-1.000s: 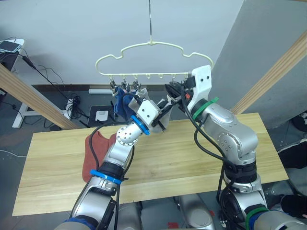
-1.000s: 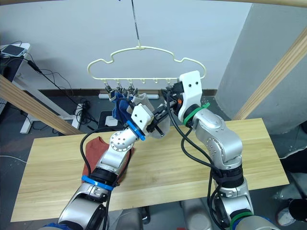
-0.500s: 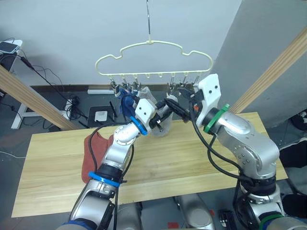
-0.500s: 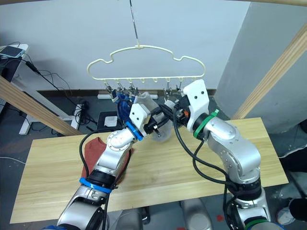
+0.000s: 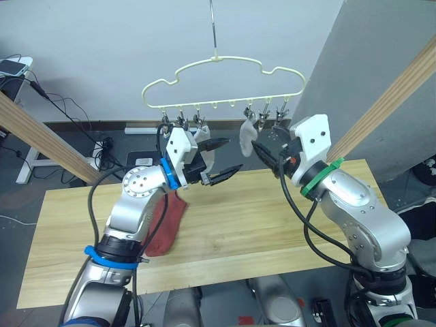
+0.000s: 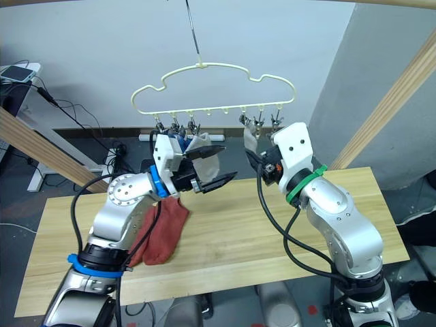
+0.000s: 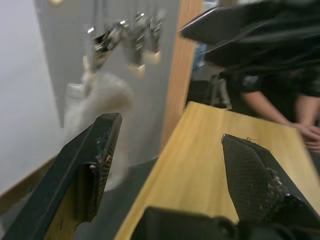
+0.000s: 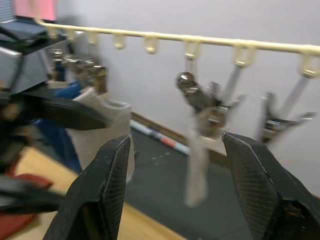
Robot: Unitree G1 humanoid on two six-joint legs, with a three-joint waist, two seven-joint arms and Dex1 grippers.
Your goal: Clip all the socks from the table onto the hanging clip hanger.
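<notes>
Socks partly hung, rust-red ones left on the worktop

The clip hanger [image 5: 221, 85] carries blue socks [image 6: 178, 143] and a light grey sock [image 6: 206, 153] on its left clips, and another light grey sock [image 5: 246, 136] further right. Both the left tool [image 5: 219, 159] and the right tool [image 8: 175, 195] are spread open and hold nothing. The rust-red socks [image 5: 165, 221], probably two overlapped, lie limp on the worktop [image 5: 259, 218] of light wood planks. Being soft, light fabric, they will likely droop and fold; pinching the cuff edge seems best. Behind are a pale wall, slanted wooden poles [image 5: 388, 102] and floor cables [image 5: 65, 102]
</notes>
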